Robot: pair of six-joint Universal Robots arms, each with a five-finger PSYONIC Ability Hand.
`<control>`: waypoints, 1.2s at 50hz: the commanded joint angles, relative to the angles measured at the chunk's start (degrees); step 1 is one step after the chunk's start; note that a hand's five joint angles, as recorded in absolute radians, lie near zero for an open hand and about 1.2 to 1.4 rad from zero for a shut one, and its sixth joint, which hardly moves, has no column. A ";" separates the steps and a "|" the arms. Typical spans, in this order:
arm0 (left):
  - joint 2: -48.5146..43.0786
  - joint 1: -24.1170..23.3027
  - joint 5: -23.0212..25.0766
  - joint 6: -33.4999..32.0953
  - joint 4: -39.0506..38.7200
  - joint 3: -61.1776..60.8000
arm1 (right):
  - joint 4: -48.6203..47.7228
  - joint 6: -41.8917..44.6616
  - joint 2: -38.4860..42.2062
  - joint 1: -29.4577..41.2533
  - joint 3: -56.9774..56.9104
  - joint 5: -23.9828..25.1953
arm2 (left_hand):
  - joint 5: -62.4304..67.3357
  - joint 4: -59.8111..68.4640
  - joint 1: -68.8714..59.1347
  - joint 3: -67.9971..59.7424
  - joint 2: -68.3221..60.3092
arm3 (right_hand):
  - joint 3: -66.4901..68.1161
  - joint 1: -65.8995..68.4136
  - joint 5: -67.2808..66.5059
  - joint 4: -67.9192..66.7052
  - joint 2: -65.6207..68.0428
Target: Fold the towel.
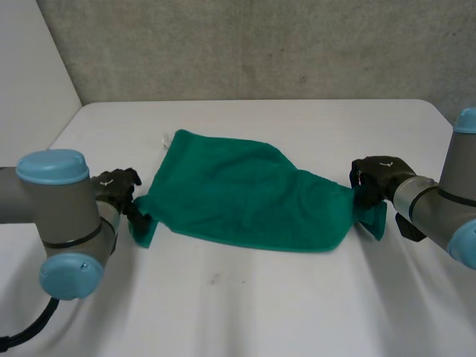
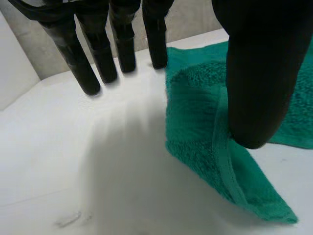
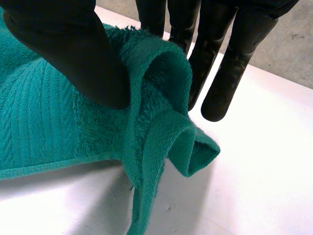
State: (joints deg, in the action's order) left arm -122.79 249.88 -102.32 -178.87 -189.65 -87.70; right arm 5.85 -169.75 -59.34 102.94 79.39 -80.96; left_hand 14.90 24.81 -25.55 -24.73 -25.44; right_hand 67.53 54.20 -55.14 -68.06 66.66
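L hand [image 2: 254, 73] is pressing thumb on towel [image 1: 238, 193] corner at 9 o'clock, fingers [image 2: 80, 68] straight, off cloth; R hand [image 3: 63, 54] is pinching 3 o'clock corner. Towel is lying across table [image 1: 260, 305] centre.

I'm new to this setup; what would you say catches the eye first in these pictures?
A green terry towel lies rumpled across the middle of the white table. The black right hand pinches one corner between thumb and fingers; the black left hand rests its thumb on the opposite corner, fingers straight.
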 commanded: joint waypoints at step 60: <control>19.08 -0.54 3.35 -35.32 -8.46 20.69 | -1.30 2.49 -13.79 -0.98 -21.12 2.54 | 55.10 55.19 -54.45 -55.27 -54.56 | 12.47 25.80 -14.86 -11.94 13.34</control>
State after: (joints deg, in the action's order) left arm -103.90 250.61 -99.23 -214.38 -199.42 -58.56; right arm -0.66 -167.72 -71.74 102.27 53.88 -82.38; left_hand 54.71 68.44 -63.67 -67.98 -68.10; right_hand 67.53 54.20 -55.14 -68.06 66.66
